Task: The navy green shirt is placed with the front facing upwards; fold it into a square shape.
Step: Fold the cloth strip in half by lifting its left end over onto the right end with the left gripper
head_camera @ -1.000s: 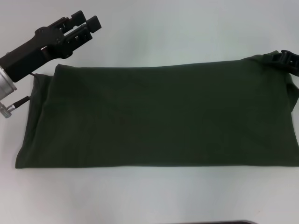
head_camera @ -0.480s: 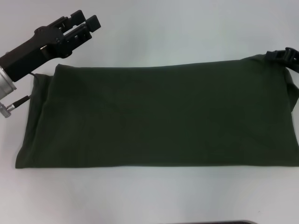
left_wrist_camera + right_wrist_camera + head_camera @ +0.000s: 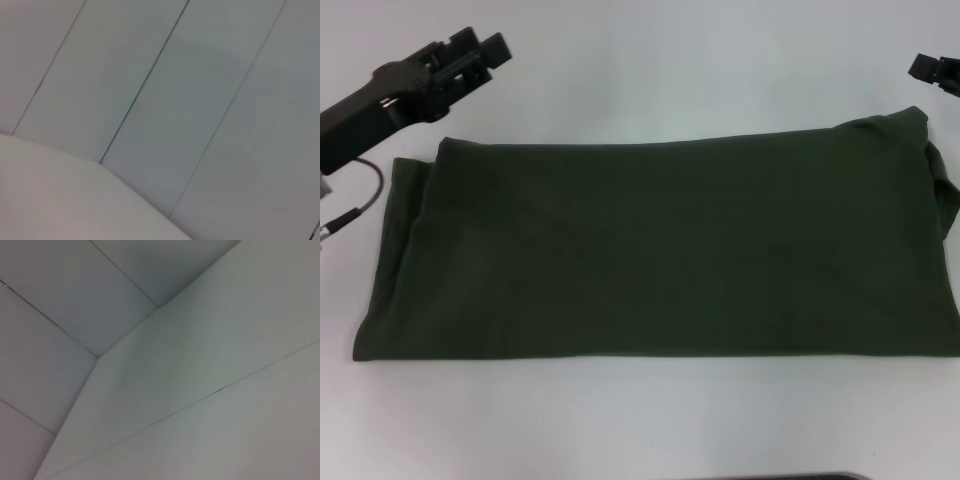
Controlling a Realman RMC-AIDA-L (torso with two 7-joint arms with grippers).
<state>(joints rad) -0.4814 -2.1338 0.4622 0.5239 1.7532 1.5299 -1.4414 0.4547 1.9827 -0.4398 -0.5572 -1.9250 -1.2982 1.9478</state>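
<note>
Head view: dark olive-green cotton shirt [image 3: 660, 245] folded into a long band on white surface [image 3: 650, 60], left claw [image 3: 478, 55] narrow above far-left corner, right claw [image 3: 935, 70] state unclear.

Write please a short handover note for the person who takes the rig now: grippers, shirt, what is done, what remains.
Left gripper: above the table beyond the shirt's far left corner, holding nothing.
Right gripper: at the far right edge of the head view, clear of the shirt, mostly out of frame.
Navy green shirt: lies flat on the white table as a long band, folded lengthwise, lettering not visible.
Done: first lengthwise folds.
Left: fold the band across its length to get a square shape.
</note>
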